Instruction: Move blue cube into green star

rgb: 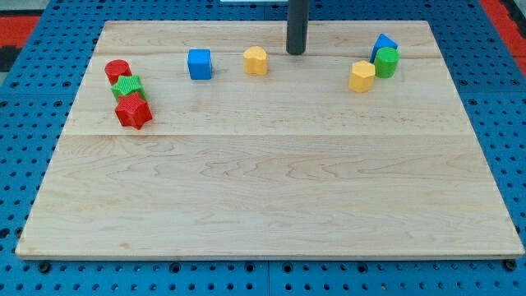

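Note:
The blue cube (199,63) sits on the wooden board at the upper left of centre. The green star (127,87) lies further left, wedged between a red cylinder (117,71) above it and a red star (133,112) below it. My tip (295,52) is near the view's top centre, to the right of the blue cube, with a yellow block (256,60) between them. The tip touches no block.
At the upper right stand a second yellow block (362,76), a green cylinder (386,62) and a blue block (383,44) close together. The wooden board (271,189) lies on a blue perforated surface.

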